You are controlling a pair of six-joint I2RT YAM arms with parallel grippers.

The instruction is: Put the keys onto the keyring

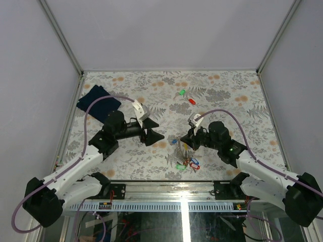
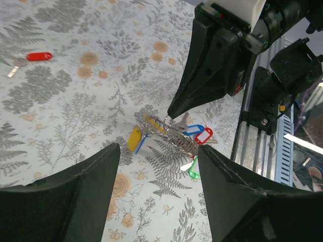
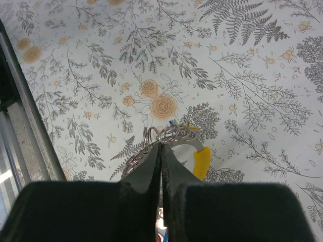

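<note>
Keyring [image 1: 183, 150] from above: clamped in the right gripper [image 1: 184, 143], just ahead of the left gripper [image 1: 156, 132], whose jaws stand apart and empty. Left wrist: ring and hung keys [image 2: 199, 133] lie dead ahead between my fingers, long axis crosswise. Right wrist: my fingertips [image 3: 149, 166] meet on the ring.

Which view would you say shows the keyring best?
Left wrist: the keyring and chain show clearly at the tips of the right gripper. Right wrist hides part behind its fingers; top external shows a speck.
</note>
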